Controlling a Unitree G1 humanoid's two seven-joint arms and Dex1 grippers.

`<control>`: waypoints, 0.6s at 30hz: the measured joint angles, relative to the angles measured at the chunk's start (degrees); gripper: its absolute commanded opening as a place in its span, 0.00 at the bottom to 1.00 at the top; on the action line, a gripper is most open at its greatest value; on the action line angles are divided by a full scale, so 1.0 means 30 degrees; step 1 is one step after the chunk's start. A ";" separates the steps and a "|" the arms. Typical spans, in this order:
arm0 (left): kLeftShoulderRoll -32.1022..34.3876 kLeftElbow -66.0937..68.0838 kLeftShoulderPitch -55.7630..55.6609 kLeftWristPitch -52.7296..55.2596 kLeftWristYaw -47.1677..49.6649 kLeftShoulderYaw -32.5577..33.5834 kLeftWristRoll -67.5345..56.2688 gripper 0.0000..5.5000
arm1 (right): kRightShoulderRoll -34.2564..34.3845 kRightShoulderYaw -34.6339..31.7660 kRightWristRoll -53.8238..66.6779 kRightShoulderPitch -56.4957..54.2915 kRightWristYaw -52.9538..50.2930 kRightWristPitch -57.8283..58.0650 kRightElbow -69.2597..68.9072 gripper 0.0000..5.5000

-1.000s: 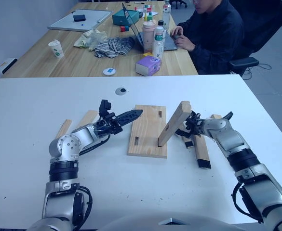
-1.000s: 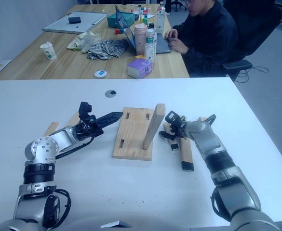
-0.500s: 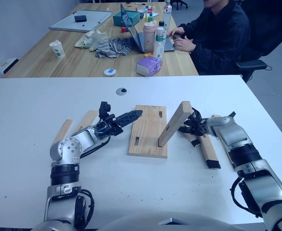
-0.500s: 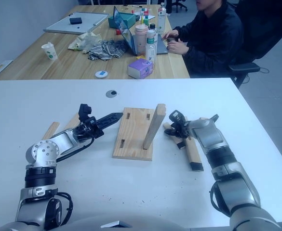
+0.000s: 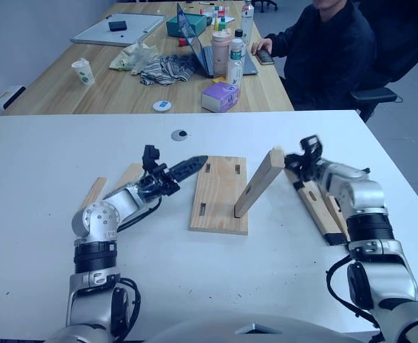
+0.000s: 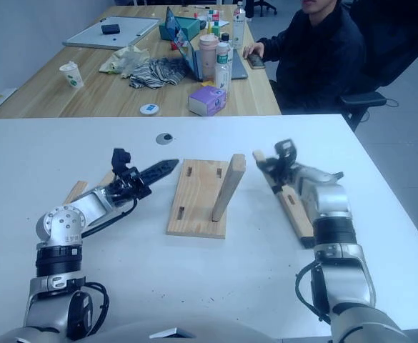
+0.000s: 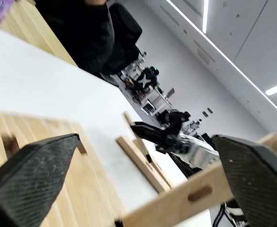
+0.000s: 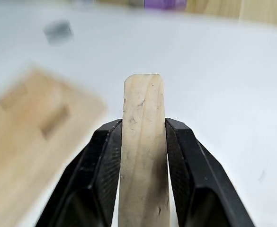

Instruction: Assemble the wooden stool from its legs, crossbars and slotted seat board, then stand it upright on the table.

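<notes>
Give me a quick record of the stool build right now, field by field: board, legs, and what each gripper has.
Seat board: flat on the white table, slots facing up
Fitted leg: one, tilted in the near right slot, leaning right
Right gripper: shut on a wooden bar, near its far end
Left gripper: open, holding nothing, over the board's left edge
Spare pieces: three, on the table, two left of the board and one right of it

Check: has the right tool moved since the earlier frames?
Yes. The right tool, shut on a wooden bar, went up and away from the robot, staying right of the seat board.
</notes>
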 measured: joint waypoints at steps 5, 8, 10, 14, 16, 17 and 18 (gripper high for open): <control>0.0356 -0.1671 -0.4818 -0.1925 0.1620 -0.0747 0.1389 0.95 | 0.0925 -0.5054 0.5245 -0.4293 -0.3191 0.1412 -0.3008 0.24; 0.0327 -0.2542 -0.5733 -0.2538 0.2133 -0.2439 0.2718 0.95 | 0.2550 -0.6248 0.7620 -0.5202 -0.5625 0.2664 -0.4210 0.24; -0.0199 -0.3009 -0.5946 -0.2572 0.2642 -0.3463 0.3155 0.95 | 0.3825 -0.6301 0.8847 -0.5690 -0.7092 0.3207 -0.5360 0.24; -0.1565 -0.3180 -0.6455 -0.2840 0.3595 -0.4790 0.3980 0.95 | 0.5445 -0.5864 1.0472 -0.5723 -0.9202 0.4016 -0.7877 0.24; -0.1958 -0.2819 -0.6838 -0.3226 0.3994 -0.5338 0.4799 0.95 | 0.6147 -0.5461 1.1189 -0.5490 -0.9840 0.4408 -0.8836 0.24; -0.2247 -0.2704 -0.6883 -0.3382 0.4193 -0.5505 0.5030 0.95 | 0.6185 -0.5188 1.1431 -0.5382 -1.0008 0.4651 -0.9107 0.24; -0.2498 -0.2637 -0.6925 -0.3385 0.4362 -0.5568 0.5051 0.95 | 0.6222 -0.4894 1.1724 -0.5207 -1.0155 0.4746 -0.9331 0.24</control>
